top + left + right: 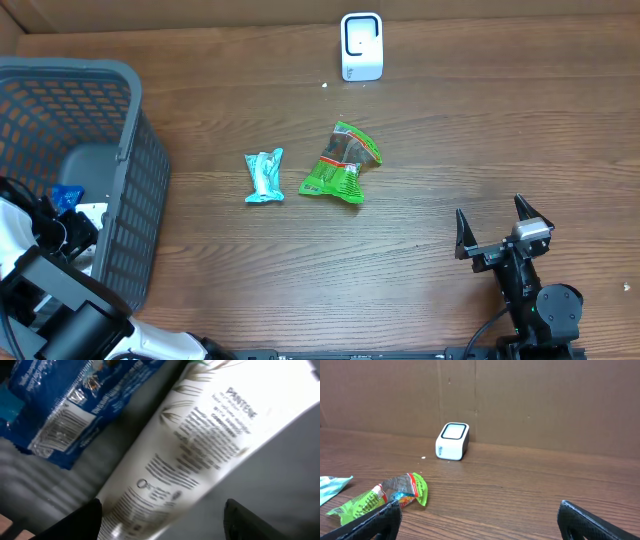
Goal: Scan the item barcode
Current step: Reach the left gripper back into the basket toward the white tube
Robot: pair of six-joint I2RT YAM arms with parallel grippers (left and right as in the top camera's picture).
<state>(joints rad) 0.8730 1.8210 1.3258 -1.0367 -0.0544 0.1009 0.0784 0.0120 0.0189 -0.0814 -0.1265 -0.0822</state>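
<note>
- Overhead view: soft, even light from above. The wooden table point(420, 220) reads clearly, with only faint shadows.
- Left wrist view: heavily blurred and far too close to focus. Print on the white tube point(200, 445) smears, and its upper right end blows out in glare.
- The blue packet point(65, 405) looks soft too.
- Right wrist view: sharp, warm and evenly lit, the scanner point(452, 441) crisp.

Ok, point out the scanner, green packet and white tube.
scanner point(361, 45), overhead view, its white top face.
green packet point(342, 165), overhead view, its crumpled middle.
white tube point(200, 445), left wrist view, its printed side.
</note>
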